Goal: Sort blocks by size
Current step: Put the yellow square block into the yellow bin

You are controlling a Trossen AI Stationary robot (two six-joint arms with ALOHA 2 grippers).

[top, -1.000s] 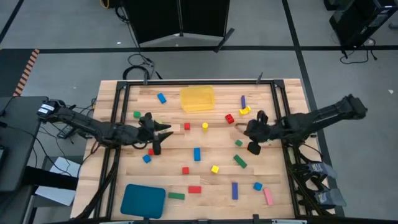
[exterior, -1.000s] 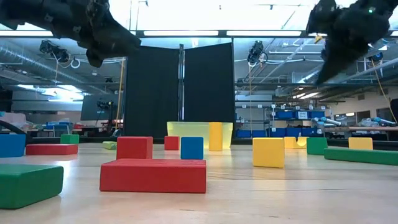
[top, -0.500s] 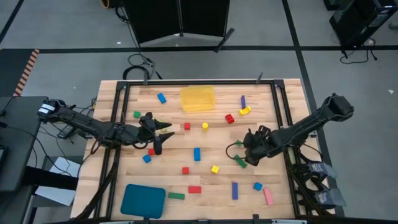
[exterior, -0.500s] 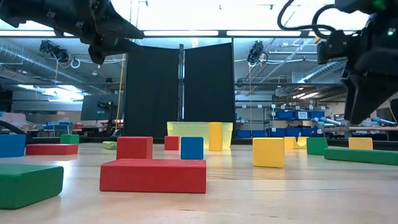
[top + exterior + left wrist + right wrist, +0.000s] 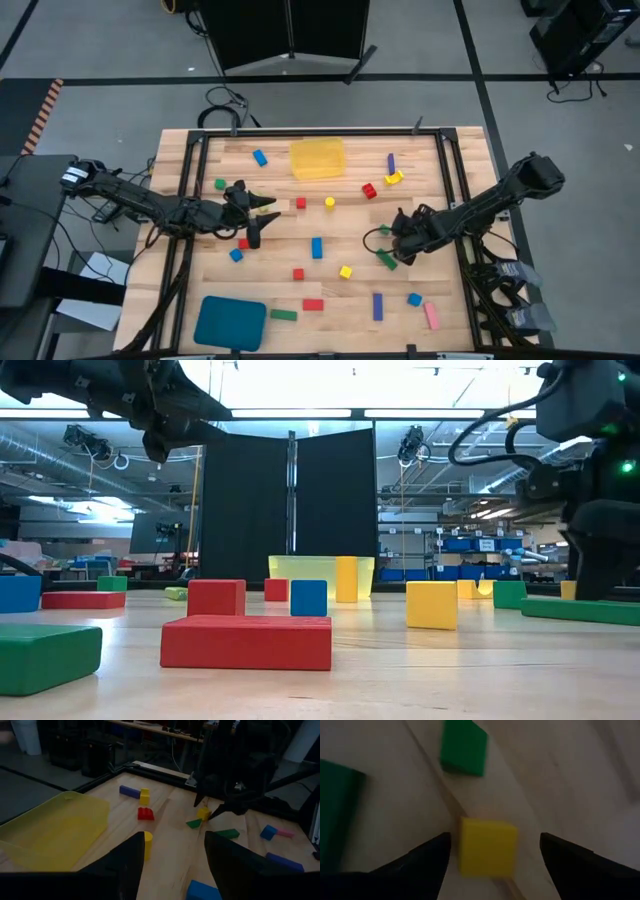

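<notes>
Small painted blocks lie scattered flat on the wooden table (image 5: 270, 280). My right gripper (image 5: 394, 243) points steeply down at the right of the table, open. Its fingers stand on either side of a yellow cube (image 5: 487, 846) with a gap on each side. That cube also shows under the gripper in the left wrist view (image 5: 203, 813). A small green block (image 5: 464, 747) and a green bar (image 5: 335, 805) lie close by. My left gripper (image 5: 258, 215) hangs open above the table's left half, with nothing between its fingers (image 5: 131, 862).
A translucent yellow tray (image 5: 317, 158) stands at the far middle and a teal tray (image 5: 230, 322) at the near left. A blue block (image 5: 317, 247), a yellow cube (image 5: 345, 271) and red blocks (image 5: 313, 304) lie between the arms. Black rails (image 5: 447, 190) border the table.
My right gripper has come down from well above the table, toward the near edge, tipping to point more steeply down. It now stands low over the yellow cube. No block has moved.
</notes>
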